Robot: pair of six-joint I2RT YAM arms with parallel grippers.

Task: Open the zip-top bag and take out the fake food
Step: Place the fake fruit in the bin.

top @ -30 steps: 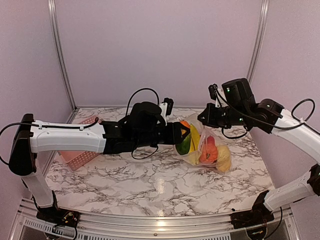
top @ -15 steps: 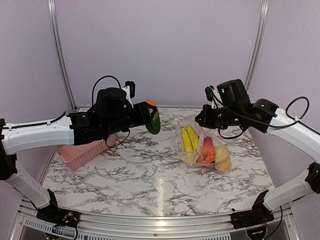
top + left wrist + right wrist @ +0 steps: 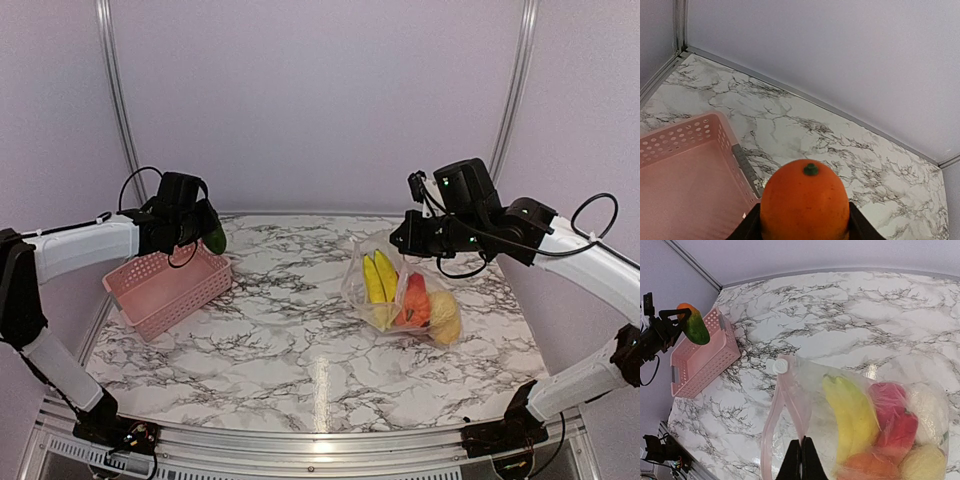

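Note:
The clear zip-top bag (image 3: 400,292) lies at the right of the table with its mouth open toward the left. My right gripper (image 3: 801,442) is shut on the pink zip rim of the bag (image 3: 790,405) and holds that edge up. Inside lie fake food pieces: yellow bananas (image 3: 852,415), a red-pink piece (image 3: 895,415), an orange one and pale yellow ones. My left gripper (image 3: 805,222) is shut on an orange-and-green fruit (image 3: 805,200). In the top view that fruit (image 3: 214,238) hangs over the far right corner of the pink basket (image 3: 160,290).
The pink slatted basket (image 3: 680,175) stands at the left against the wall, and I see nothing in it. Enclosure walls and metal rails (image 3: 120,110) close in the back and sides. A white slider (image 3: 780,367) sits at the bag's zip end.
My left arm has drawn back from the bag's mouth and swung left, carrying the orange-and-green fruit to above the basket. The right gripper has stayed on the bag's rim.

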